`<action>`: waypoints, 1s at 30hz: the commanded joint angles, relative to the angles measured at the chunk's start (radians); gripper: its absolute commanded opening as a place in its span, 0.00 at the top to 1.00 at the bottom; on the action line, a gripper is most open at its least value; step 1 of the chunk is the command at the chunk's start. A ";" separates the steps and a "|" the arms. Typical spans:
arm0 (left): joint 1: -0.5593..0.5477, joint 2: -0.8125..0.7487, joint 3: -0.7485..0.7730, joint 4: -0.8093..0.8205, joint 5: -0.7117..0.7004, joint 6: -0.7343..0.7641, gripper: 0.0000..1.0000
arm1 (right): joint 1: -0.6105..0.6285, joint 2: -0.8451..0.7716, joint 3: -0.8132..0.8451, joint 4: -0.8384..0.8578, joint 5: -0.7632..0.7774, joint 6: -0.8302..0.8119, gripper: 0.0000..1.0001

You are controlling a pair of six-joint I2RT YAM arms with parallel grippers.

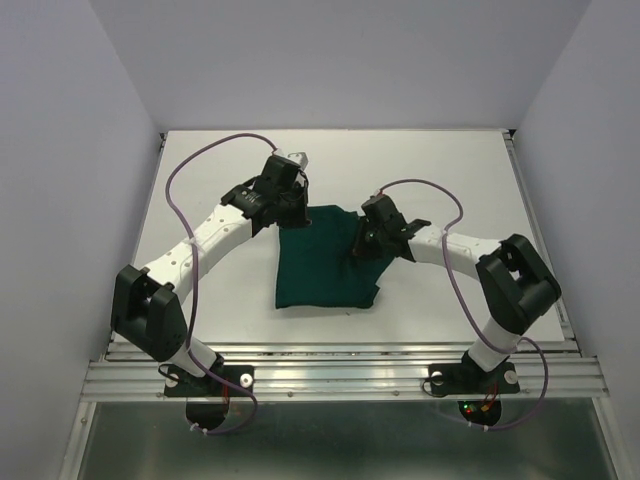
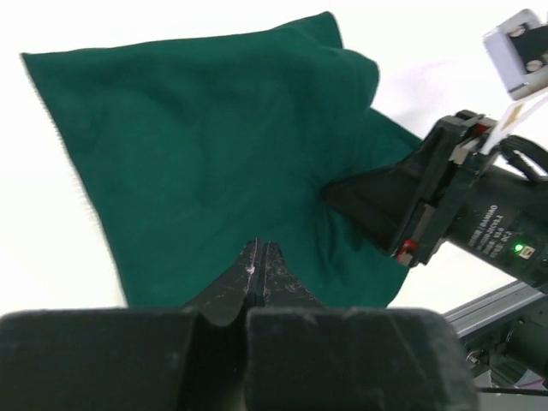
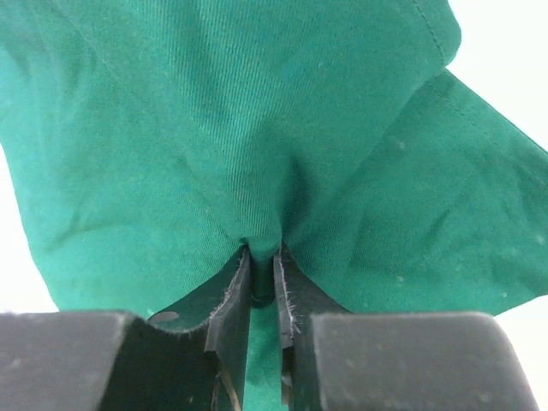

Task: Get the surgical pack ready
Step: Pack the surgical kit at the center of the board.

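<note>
Overhead view: a dark green drape point(image 1: 325, 265) lies near the middle of a white counter point(image 1: 450, 170), mostly flat, with its right side rumpled. The left arm point(image 1: 220, 230) reaches to the drape's far left corner. The right arm point(image 1: 460, 250) reaches in to its right edge. Nothing else of the surgical pack shows in this view: no tray, no instruments, no gauze, no packets.

Left wrist view: the left arm's jaws are pressed together, with their tips over the near edge of the drape point(image 2: 214, 145). It cannot be told whether any cloth is caught between them. Across the cloth, the right arm point(image 2: 479, 214) has its tip buried in a raised pucker of green fabric.

Right wrist view: the right arm's jaws are drawn in close, pinching a gathered fold of the drape point(image 3: 257, 128). Creases fan upward from the pinch.

Judged from this, the task is at an early stage. The drape is out and being handled, not yet smooth, and the items that go on it have yet to appear.
</note>
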State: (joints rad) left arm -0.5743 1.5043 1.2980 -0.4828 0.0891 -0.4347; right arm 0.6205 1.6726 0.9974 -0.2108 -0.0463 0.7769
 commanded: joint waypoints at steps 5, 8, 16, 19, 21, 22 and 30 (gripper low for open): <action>-0.001 -0.039 -0.023 0.065 0.035 -0.013 1.00 | 0.005 -0.057 0.046 0.002 -0.037 0.025 0.43; -0.028 0.002 -0.011 0.063 0.040 -0.016 1.00 | -0.076 -0.157 0.030 -0.073 0.003 -0.013 0.39; -0.134 0.171 0.112 -0.002 -0.121 -0.099 0.78 | -0.338 -0.332 -0.088 -0.160 -0.012 -0.111 0.35; -0.148 0.258 0.200 -0.053 -0.241 -0.145 0.74 | -0.352 -0.359 -0.102 -0.170 -0.018 -0.117 0.35; -0.151 0.283 0.227 -0.045 -0.282 -0.153 0.74 | -0.352 -0.361 -0.109 -0.170 -0.024 -0.116 0.35; -0.153 0.307 0.254 -0.040 -0.293 -0.154 0.75 | -0.352 -0.363 -0.109 -0.171 -0.026 -0.117 0.35; -0.156 0.502 0.420 -0.074 -0.354 -0.148 0.81 | -0.352 -0.376 -0.121 -0.179 -0.023 -0.125 0.35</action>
State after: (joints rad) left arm -0.7269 1.9434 1.6375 -0.5289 -0.1982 -0.5751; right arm 0.2630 1.3300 0.8833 -0.3897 -0.0677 0.6731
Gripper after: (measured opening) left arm 0.191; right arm 0.652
